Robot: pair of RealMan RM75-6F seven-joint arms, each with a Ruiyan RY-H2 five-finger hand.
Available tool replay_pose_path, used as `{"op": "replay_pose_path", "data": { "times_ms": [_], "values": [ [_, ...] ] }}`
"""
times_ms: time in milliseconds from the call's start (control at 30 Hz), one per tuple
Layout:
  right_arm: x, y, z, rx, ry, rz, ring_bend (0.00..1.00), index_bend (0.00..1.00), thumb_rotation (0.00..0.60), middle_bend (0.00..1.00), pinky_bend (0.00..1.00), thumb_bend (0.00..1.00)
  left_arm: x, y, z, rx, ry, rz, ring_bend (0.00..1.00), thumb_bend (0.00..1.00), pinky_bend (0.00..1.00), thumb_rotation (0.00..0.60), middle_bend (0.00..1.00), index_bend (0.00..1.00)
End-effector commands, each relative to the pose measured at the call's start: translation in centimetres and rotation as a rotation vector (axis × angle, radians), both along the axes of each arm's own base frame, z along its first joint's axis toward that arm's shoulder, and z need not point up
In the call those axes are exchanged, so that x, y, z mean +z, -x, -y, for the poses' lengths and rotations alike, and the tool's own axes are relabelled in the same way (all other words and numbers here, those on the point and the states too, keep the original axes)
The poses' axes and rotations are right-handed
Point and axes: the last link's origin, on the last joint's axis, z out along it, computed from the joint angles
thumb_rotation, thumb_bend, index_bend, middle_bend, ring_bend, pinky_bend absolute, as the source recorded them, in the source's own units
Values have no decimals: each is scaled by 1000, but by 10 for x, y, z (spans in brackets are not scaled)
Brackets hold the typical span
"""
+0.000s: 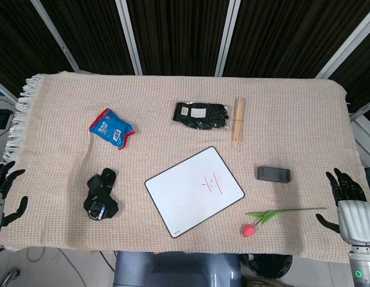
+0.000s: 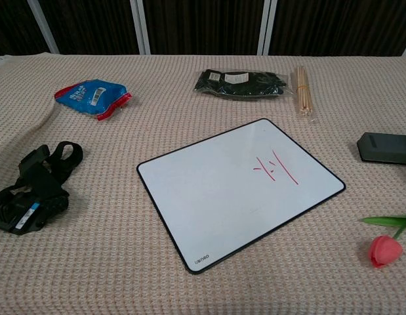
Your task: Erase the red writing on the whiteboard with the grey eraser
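Observation:
A whiteboard (image 1: pixel 193 190) (image 2: pixel 235 187) with a black rim lies tilted near the table's front middle. Red writing (image 1: pixel 213 183) (image 2: pixel 276 168) marks its right part. The grey eraser (image 1: pixel 274 174) (image 2: pixel 385 147) lies flat on the cloth to the right of the board. My right hand (image 1: pixel 349 204) hovers at the table's right edge, fingers spread, empty, right of the eraser. My left hand (image 1: pixel 2 190) sits at the left edge, fingers apart, holding nothing. Neither hand shows in the chest view.
A pink tulip (image 1: pixel 265 219) (image 2: pixel 388 244) lies in front of the eraser. A black strap bundle (image 1: pixel 100 195) (image 2: pixel 33 189) is at the front left, a blue packet (image 1: pixel 111 127) (image 2: pixel 92 97), black gloves (image 1: pixel 201 115) (image 2: pixel 241 84) and wooden sticks (image 1: pixel 239 119) (image 2: pixel 304 90) further back.

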Motion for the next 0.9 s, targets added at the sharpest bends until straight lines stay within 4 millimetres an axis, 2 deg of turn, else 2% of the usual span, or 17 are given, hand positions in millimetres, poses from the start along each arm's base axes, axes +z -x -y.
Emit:
{"op": "replay_pose_path", "data": {
  "times_ms": [33, 900],
  "values": [
    [-1, 0, 0, -1, -4, -2, 72, 0, 600, 0, 160, 78, 0, 0, 0, 0, -3, -2, 0, 383, 28, 600, 37, 192],
    [-4, -4, -2, 13, -63, 58, 72, 0, 600, 0, 159, 79, 0, -1, 0, -1, -5, 1, 0, 383, 28, 600, 37, 192]
  ]
}}
